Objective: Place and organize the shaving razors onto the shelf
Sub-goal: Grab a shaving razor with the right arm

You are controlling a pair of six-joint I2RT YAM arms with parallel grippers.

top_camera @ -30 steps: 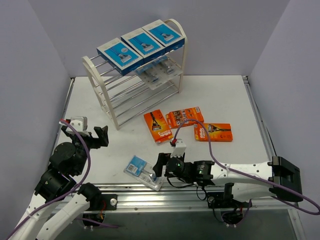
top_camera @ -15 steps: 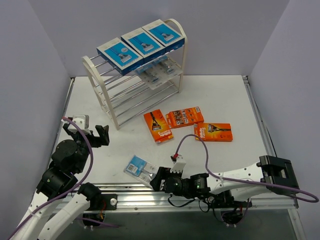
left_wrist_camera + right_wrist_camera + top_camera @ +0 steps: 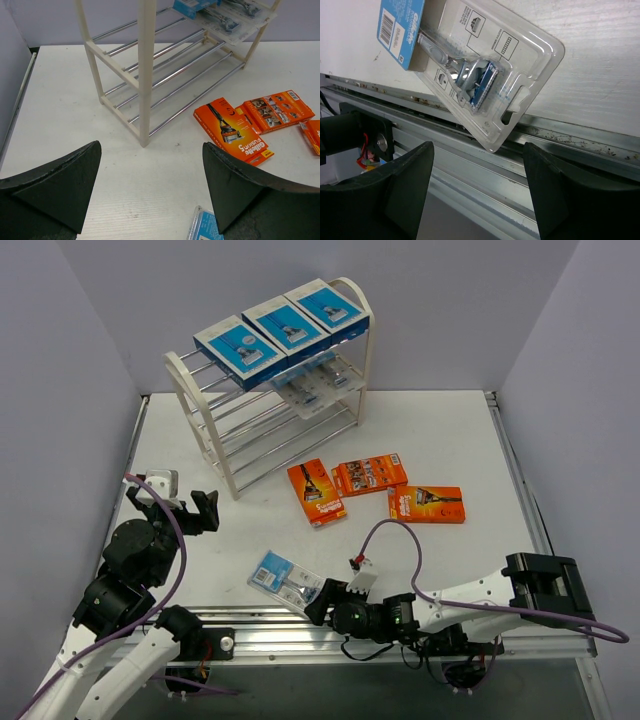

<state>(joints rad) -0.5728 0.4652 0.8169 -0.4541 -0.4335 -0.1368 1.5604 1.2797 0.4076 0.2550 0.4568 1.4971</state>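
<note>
Currently the shelf (image 3: 144, 75) stands at 11 o'clock on the bench (image 3: 450, 440). Three blue boxes (image 3: 285, 322) sit in a row on its top tier, with clear blister packs (image 3: 318, 385) on the tier below. Three orange packs (image 3: 372, 475) lie flat just past centre, toward 1 o'clock. A lone blister pack (image 3: 286, 582) lies at 6 o'clock, one corner overhanging the metal rail (image 3: 560, 145). The right gripper (image 3: 477, 150) is released, its fingers flanking that corner but not clamped on it. The left gripper (image 3: 151, 146), at 8 o'clock, hangs released and grasps nothing.

shelf (image 3: 144, 75): smooth white plastic; rods (image 3: 185, 65) glossy chrome
blister pack (image 3: 485, 75): clear shiny plastic, blue card
orange packs (image 3: 232, 130): glossy printed card
bench (image 3: 65, 100): matt white, finely grained
rail (image 3: 470, 160): dull metal
</note>
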